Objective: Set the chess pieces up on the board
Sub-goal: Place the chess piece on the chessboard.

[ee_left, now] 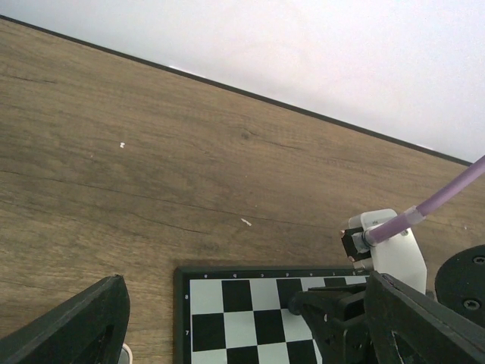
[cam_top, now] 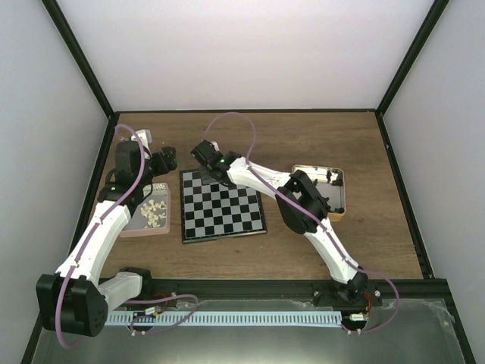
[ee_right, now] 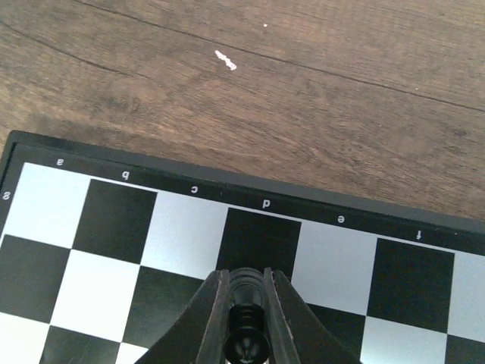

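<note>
Right gripper point(ee_right: 246, 299) is pinched tight on one black chess piece point(ee_right: 246, 337), just over the board point(ee_right: 186, 227) near the d-file edge rows. Looks like the placing step: lower it centred on a square, then release. Left gripper point(cam_top: 165, 161) is spread wide, empty.

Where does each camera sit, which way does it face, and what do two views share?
Top external: high behind the bases, looking down; both arms and the board show.
Left wrist: low near the board, facing the far wall; own finger shows.
Right wrist: looking down at the board's far edge; right gripper holds a black piece.
Shared: both wrist views show one white fleck.
</note>
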Robot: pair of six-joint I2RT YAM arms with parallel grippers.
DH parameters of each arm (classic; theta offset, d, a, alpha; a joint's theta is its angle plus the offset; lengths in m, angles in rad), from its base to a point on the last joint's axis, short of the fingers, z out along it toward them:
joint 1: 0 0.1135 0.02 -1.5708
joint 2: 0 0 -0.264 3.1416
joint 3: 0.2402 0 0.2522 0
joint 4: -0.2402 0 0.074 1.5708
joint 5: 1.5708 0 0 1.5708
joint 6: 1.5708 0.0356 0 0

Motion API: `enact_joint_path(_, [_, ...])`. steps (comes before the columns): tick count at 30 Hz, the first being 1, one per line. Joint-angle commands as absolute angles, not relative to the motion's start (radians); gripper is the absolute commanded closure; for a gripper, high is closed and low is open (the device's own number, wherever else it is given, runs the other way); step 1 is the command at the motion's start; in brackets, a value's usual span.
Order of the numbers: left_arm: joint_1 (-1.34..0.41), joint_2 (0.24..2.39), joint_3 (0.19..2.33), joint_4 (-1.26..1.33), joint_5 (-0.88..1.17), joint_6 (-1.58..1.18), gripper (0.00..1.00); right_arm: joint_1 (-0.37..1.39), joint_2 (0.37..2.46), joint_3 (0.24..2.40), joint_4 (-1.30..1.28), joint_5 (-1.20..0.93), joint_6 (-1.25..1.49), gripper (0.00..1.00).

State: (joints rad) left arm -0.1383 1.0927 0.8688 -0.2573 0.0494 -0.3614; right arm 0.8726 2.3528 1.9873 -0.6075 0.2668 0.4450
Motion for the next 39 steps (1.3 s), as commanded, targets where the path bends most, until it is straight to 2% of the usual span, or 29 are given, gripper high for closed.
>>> enact_joint_path(1, [-0.141, 1.084, 0.862, -0.247, 0.044, -0.352, 0.13, 0.859, 2.392, 2.038, -0.618, 0.294, 0.433, 0.87])
enact_joint_path(5, [-0.141, 1.085, 0.861, -0.245, 0.047, -0.351, 0.13, 0.858, 2.412, 2.069, -0.625, 0.291, 0.423, 0.84])
enact_joint_path(16, [-0.141, 1.086, 0.863, -0.244, 0.046, -0.351, 0.13, 0.851, 2.37, 2.155, -0.648, 0.276, 0.44, 0.54])
enact_joint_path(19, [-0.141, 1.088, 0.863, -0.245, 0.046, -0.351, 0.13, 0.851, 2.343, 2.155, -0.645, 0.272, 0.448, 0.5])
enact_joint_path(25, [-0.141, 1.085, 0.864, -0.247, 0.043, -0.351, 0.13, 0.851, 2.347, 2.134, -0.669, 0.27, 0.455, 0.51])
enact_joint_path(32, [-0.142, 1.085, 0.863, -0.249, 0.042, -0.351, 0.13, 0.851, 2.35, 2.056, -0.67, 0.222, 0.467, 0.57])
enact_joint_path(39, [-0.141, 1.086, 0.862, -0.249, 0.041, -0.351, 0.13, 0.852, 2.365, 2.031, -0.669, 0.236, 0.461, 0.74])
